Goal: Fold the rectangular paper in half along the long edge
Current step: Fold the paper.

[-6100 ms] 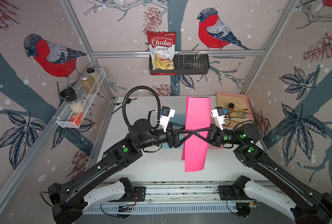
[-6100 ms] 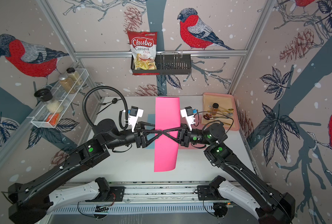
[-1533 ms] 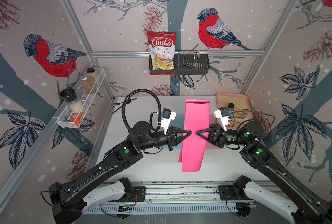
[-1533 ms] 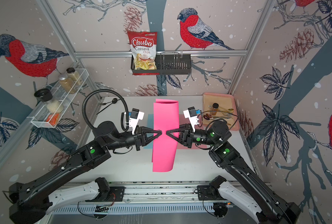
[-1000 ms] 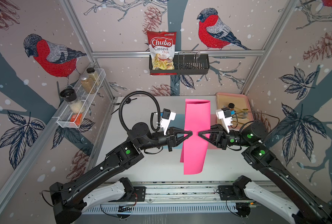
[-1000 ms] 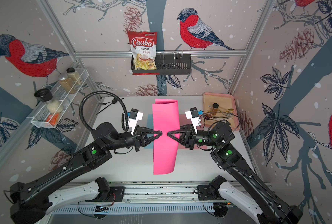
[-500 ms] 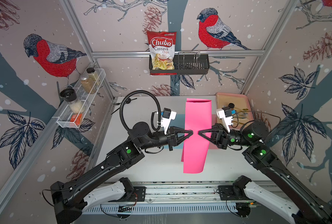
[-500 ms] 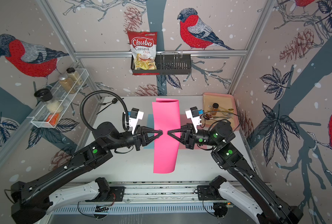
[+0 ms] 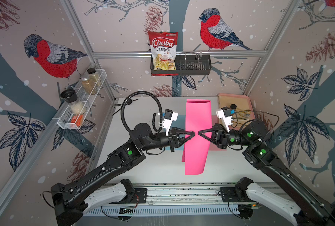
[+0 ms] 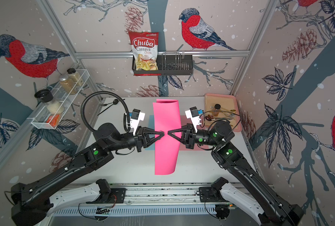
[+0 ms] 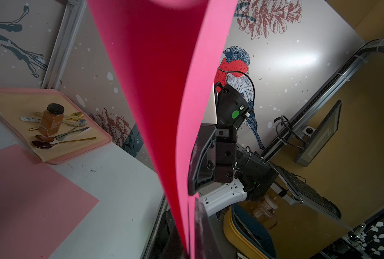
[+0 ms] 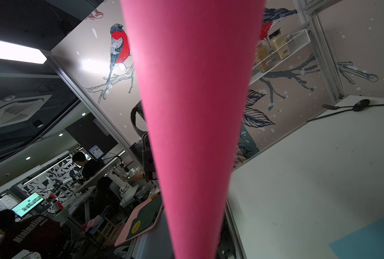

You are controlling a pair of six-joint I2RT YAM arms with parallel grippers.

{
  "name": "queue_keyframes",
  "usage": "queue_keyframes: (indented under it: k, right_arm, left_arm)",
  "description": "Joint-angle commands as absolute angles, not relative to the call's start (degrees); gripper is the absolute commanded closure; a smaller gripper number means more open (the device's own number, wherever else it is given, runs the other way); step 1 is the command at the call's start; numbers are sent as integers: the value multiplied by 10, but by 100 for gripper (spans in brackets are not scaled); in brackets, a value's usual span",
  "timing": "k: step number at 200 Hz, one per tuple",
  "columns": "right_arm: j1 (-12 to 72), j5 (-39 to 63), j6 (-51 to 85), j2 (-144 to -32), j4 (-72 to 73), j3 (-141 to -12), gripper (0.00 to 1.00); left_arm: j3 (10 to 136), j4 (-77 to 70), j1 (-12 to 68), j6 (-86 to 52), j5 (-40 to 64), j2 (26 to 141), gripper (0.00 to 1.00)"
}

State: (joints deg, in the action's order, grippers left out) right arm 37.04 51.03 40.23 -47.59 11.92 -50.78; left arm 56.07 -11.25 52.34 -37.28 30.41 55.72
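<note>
The bright pink paper (image 9: 197, 156) (image 10: 165, 156) hangs above the table, bent over lengthwise into a narrow loop with a rounded far end. My left gripper (image 9: 192, 134) (image 10: 161, 134) comes in from the left and is shut on the paper's middle. In the left wrist view two layers of the paper (image 11: 164, 89) run down between the left gripper's (image 11: 187, 228) fingers. My right gripper (image 9: 200, 134) (image 10: 170, 134) faces it tip to tip from the right. It is shut on the same stretch, where the curved paper (image 12: 193, 112) narrows into the right gripper (image 12: 193, 246).
A pink tray (image 9: 233, 95) with a jar and spoons sits at the back right. A pale pink sheet (image 11: 18, 201) and a blue sheet (image 12: 366, 242) lie flat under the arms. Black spoon and fork (image 9: 130, 101) lie back left. A wire shelf (image 9: 80, 109) and a black rack (image 9: 194, 66) hang on the walls.
The two grippers' tips are still close together at the paper's middle, and the right jaws have closed down on it. The paper hangs in about the same place.
</note>
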Motion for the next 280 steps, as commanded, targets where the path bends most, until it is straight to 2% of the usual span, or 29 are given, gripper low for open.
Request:
queue_keyframes:
  k: [1,66,126,176,227,237,244,280]
  right_arm:
    - [370,507,395,-476,143,-513,94]
    - [371,502,402,-481,161,-514,95]
    - [374,499,413,-484,184,-507,95]
    - [384,499,409,-489,182,-507,95]
    - [393,499,402,-493,178,-508,95]
    - [394,499,401,-494,177,-508,95]
    - [395,498,400,-495,175,-509,95]
    - [393,483,380,-489,136,-521,89]
  left_arm:
    - [566,-128,524,-372,316,556,89]
    - [562,-141,525,-379,324,561,88]
    - [562,-145,524,-381,328,563,91]
    - [562,-149,524,-383,330,564,87]
    - [563,-152,525,-383,335,569,91]
    - [563,-152,524,-383,335,569,94]
    - [563,-152,524,-382,335,570,100]
    - [562,-152,525,-380,334,567,100]
